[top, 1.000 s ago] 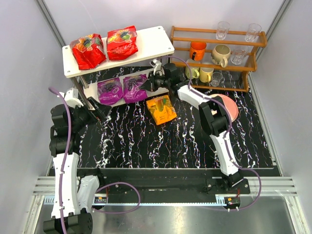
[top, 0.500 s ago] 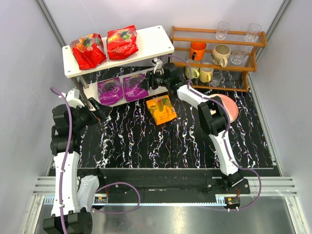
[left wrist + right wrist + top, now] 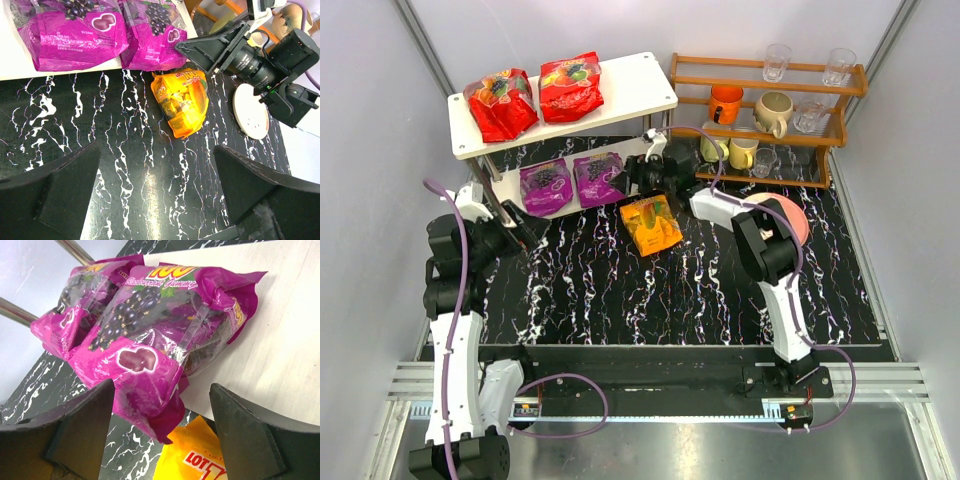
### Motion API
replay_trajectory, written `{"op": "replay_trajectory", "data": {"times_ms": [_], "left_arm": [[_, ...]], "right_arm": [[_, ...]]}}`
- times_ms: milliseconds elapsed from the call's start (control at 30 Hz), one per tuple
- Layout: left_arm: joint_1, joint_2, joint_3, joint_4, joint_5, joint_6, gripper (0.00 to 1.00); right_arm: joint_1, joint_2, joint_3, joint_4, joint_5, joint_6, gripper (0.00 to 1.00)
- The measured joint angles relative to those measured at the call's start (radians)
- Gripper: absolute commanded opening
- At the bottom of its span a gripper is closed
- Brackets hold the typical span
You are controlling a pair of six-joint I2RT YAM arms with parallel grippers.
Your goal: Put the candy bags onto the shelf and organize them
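Observation:
The white shelf point(image 3: 630, 85) carries two red candy bags point(image 3: 500, 103) point(image 3: 570, 86) on its top board. Two purple bags point(image 3: 545, 187) point(image 3: 599, 178) lie side by side on the lower board point(image 3: 280, 330). In the right wrist view the nearer purple bag point(image 3: 150, 340) hangs slightly over the board's edge. My right gripper point(image 3: 632, 180) point(image 3: 162, 425) stands open just off that bag, holding nothing. An orange-yellow bag point(image 3: 651, 224) point(image 3: 185, 102) lies flat on the black marbled table below it. My left gripper point(image 3: 520, 232) point(image 3: 157, 190) is open and empty over the table at the left.
A brown wooden rack point(image 3: 770, 110) with mugs and glasses stands at the back right. A pink plate point(image 3: 792, 218) lies on the table, partly under the right arm. The shelf's silver legs point(image 3: 75, 250) stand beside the purple bags.
My right gripper has opened and let go of the right purple bag on the lower board, then drawn back a little to the right. The left arm has not moved.

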Motion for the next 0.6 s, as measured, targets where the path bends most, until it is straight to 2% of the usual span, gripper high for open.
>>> {"op": "replay_trajectory", "data": {"times_ms": [267,400,467,600], "left_arm": [[0.000,-0.019,0.000,-0.016,0.000,0.004,0.99],[0.000,-0.031,0.000,-0.016,0.000,0.005,0.99],[0.000,-0.037,-0.003,-0.015,0.000,0.005,0.99],[-0.001,-0.044,-0.012,-0.016,0.000,0.004,0.99]], "right_arm": [[0.001,-0.110,-0.146,0.141,0.068,0.069,0.84],[0.002,-0.157,-0.206,0.166,0.118,0.104,0.75],[0.005,-0.172,-0.224,0.165,0.144,0.110,0.67],[0.018,-0.183,-0.237,0.153,0.192,0.112,0.63]]}}
